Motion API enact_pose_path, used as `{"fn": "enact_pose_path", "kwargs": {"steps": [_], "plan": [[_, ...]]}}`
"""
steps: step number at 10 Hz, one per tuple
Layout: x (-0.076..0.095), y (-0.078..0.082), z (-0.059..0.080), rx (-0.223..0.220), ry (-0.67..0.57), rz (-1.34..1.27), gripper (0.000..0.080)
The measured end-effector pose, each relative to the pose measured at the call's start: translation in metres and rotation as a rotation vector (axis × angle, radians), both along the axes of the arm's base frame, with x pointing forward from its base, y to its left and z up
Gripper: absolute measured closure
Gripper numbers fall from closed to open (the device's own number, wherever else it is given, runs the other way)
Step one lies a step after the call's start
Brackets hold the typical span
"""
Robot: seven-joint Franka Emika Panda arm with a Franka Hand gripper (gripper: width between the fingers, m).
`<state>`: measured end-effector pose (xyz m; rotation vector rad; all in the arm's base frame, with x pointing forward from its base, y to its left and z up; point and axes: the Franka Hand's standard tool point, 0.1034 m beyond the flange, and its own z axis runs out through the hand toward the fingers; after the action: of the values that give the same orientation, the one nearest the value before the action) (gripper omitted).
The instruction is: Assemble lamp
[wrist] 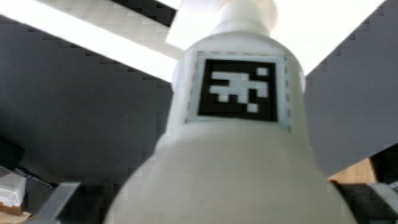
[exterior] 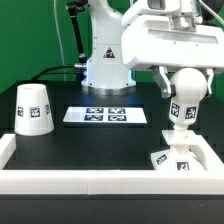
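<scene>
- Exterior view: the gripper (exterior: 186,84) hangs from the white arm at the exterior view's right. Its light grey fingers (exterior: 163,82) stand on either side of the bulb's round head.
- The pincer is closed down to the width of that head and grips the bulb (exterior: 180,110), nothing else.
- The bulb stands upright, with its round head up between the fingers and its neck pointing straight down below the pincer. A square tag faces the camera.
- The base (exterior: 171,158) lies flat on the dark table, right under the neck. Whether the neck's end touches the base or stops just above it cannot be told.
- The shade (exterior: 33,108) stands on the table, wide end down, at the exterior view's left, well apart from the pincer.
- The marker board (exterior: 105,115) lies flat between the shade and the bulb.
- A low white wall (exterior: 90,181) runs along the front of the table.
- Wrist view: the bulb (wrist: 231,150) fills most of the picture. Its wide body is near the camera, its neck narrows away from it, and its tag shows sharp and square.
- The dark table shows on both sides of the bulb. The fingertips cannot be made out clearly here.
</scene>
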<state>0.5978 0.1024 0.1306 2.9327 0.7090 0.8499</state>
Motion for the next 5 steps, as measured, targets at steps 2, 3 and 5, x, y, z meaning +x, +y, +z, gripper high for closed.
{"fn": "enact_pose_path", "kwargs": {"steps": [2, 3, 5], "plan": [[-0.0023, -0.0004, -0.0071, -0.001, 0.011, 0.000, 0.0222], [-0.0033, -0.0006, -0.0110, -0.001, 0.012, -0.001, 0.0222], [-0.0021, -0.0008, -0.0120, 0.000, -0.008, -0.004, 0.0222]]}}
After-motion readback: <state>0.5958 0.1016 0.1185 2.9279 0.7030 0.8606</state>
